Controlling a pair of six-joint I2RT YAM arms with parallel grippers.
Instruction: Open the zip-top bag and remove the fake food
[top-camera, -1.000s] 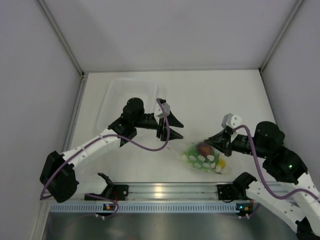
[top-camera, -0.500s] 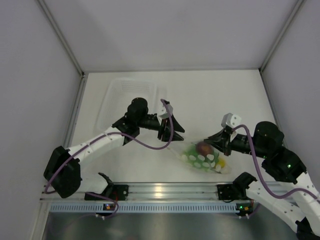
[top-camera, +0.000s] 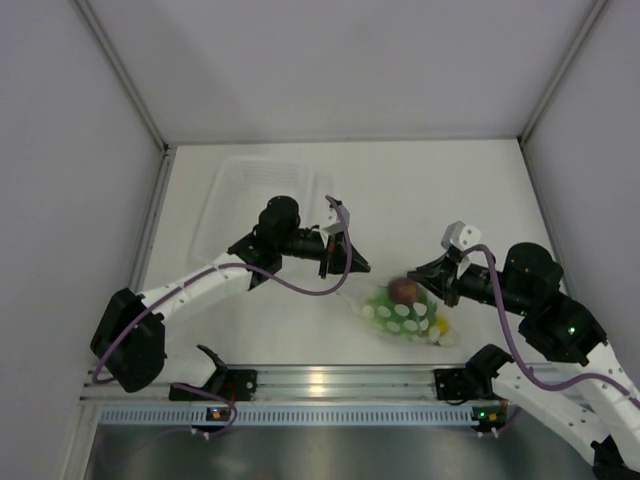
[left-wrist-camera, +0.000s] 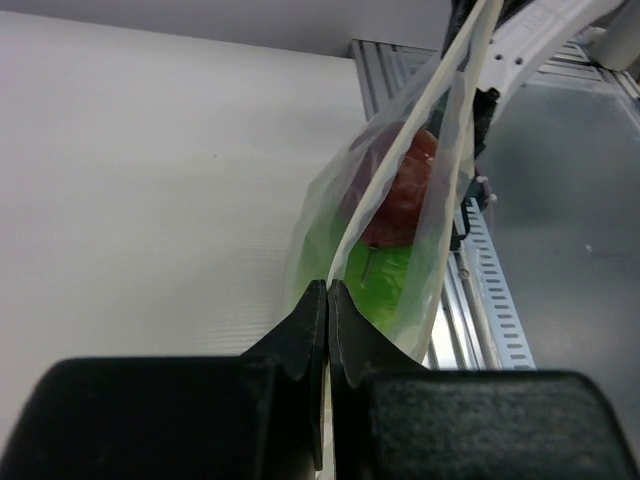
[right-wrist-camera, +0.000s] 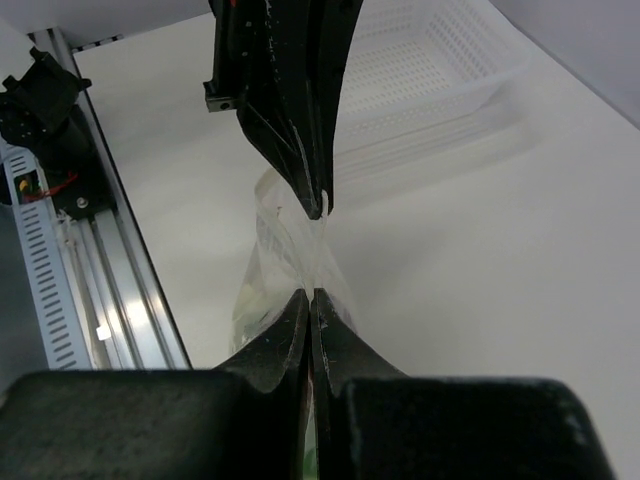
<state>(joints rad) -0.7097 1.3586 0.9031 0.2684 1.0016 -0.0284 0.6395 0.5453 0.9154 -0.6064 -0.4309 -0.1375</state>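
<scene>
The zip-top bag (top-camera: 402, 318), clear with white dots, hangs near the table's front edge between my two grippers. Through it I see the fake food: a dark red fruit (top-camera: 404, 291), a green lettuce leaf (top-camera: 383, 300) and a yellow piece (top-camera: 441, 326). My left gripper (top-camera: 352, 266) is shut on the bag's left top edge. In the left wrist view the bag (left-wrist-camera: 440, 150) stretches away from the left gripper (left-wrist-camera: 327, 286), with the fruit (left-wrist-camera: 405, 195) and lettuce (left-wrist-camera: 385, 285) inside. My right gripper (top-camera: 424, 278) is shut on the opposite edge, pinching the bag (right-wrist-camera: 285, 260) at the right gripper (right-wrist-camera: 310, 293).
A rigid clear tray (top-camera: 232, 185) stands at the back left, behind the left arm, and shows in the right wrist view as the tray (right-wrist-camera: 440, 60). An aluminium rail (top-camera: 330, 380) runs along the near edge. White walls enclose the table on three sides.
My left gripper has shut on the bag's edge. The right gripper has kept its pinch.
</scene>
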